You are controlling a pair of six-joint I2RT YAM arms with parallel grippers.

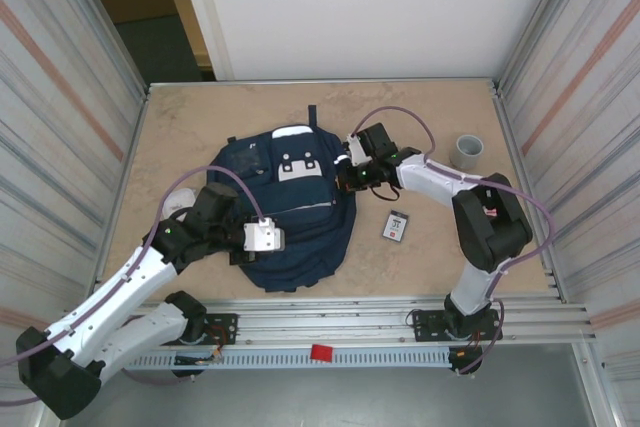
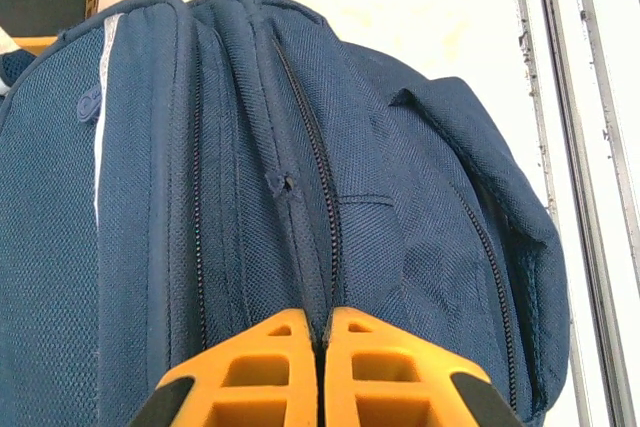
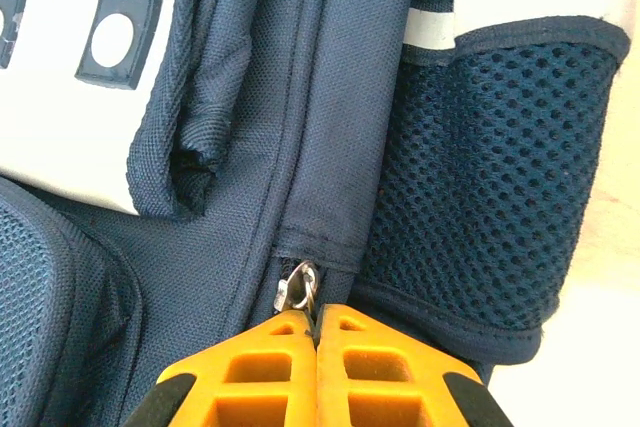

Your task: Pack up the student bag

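Two grippers pinch the bag (image 1: 300, 212), which lies flat in the middle of the worktop (image 1: 180, 127): the left gripper (image 2: 322, 322) closed on a seam (image 2: 298, 217), probably to keep the cloth tight, the right gripper (image 3: 318, 325) closed on the zipper pull (image 3: 297, 287), it seems to draw it.

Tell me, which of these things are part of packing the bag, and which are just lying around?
In the job: student bag; its metal zip pull, pinched by the right gripper; left gripper, shut at a zip seam.
Lying about: small flat card, maybe for packing; grey cylinder; small red piece.
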